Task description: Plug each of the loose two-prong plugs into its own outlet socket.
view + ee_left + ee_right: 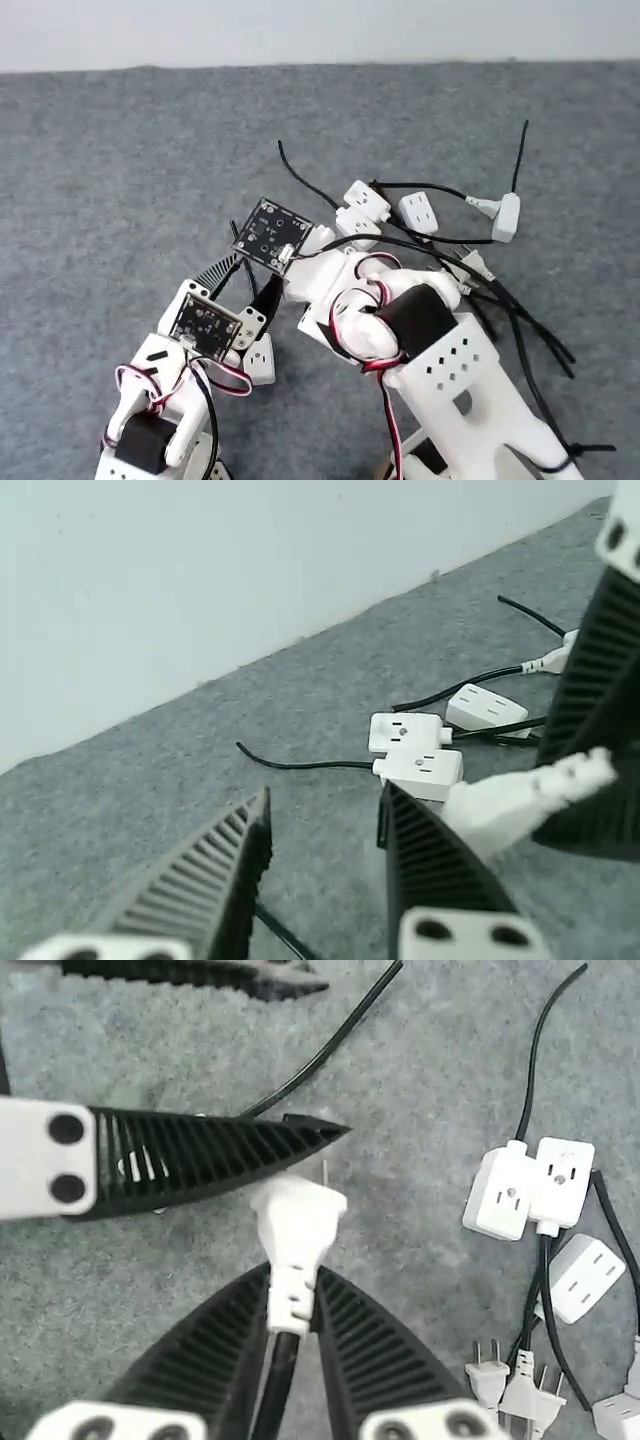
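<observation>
Grey carpet (100,150), clamped plug (297,1222), sockets (505,1192) near

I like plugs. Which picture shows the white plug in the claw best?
The right wrist view: the white plug sits up close in the right claw, a prong showing. The left wrist view shows it sideways, farther off. In the high view the arm mostly hides it.

Desk (100,150) covered in rough, matt grey cloth; plug (298,1222) smooth white plastic; fingers (375,1360) ribbed black plastic.

Grey felt tabletop (100,150) under sockets (418,212), plugs (505,218) (black-corded)
</observation>
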### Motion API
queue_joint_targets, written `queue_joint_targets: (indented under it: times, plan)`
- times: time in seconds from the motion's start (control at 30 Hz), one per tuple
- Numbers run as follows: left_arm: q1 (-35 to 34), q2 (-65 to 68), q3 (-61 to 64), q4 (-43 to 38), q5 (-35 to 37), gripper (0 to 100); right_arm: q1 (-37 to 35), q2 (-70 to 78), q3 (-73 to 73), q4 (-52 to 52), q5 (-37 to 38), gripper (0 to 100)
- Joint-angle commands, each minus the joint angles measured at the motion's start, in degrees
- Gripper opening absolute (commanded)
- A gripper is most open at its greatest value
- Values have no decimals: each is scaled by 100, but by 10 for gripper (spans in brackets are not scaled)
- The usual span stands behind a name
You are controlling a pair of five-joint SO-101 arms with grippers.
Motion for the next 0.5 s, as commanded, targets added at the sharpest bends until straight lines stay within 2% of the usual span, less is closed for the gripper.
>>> queue_joint_targets:
  times: [0.0,0.3,0.37,0.47]
  plan:
    - [-9,9,-110,-176,-9,170,57,-145,18,-136,-62,9]
    - [-18,9,-48,-185,-9,170,66,-145,457,-382,-70,9]
    - [-18,9,57,-281,-18,170,66,-145,800,-312,-79,9]
    - [-70,9,189,-466,-35,170,145,-154,1758,-778,-158,9]
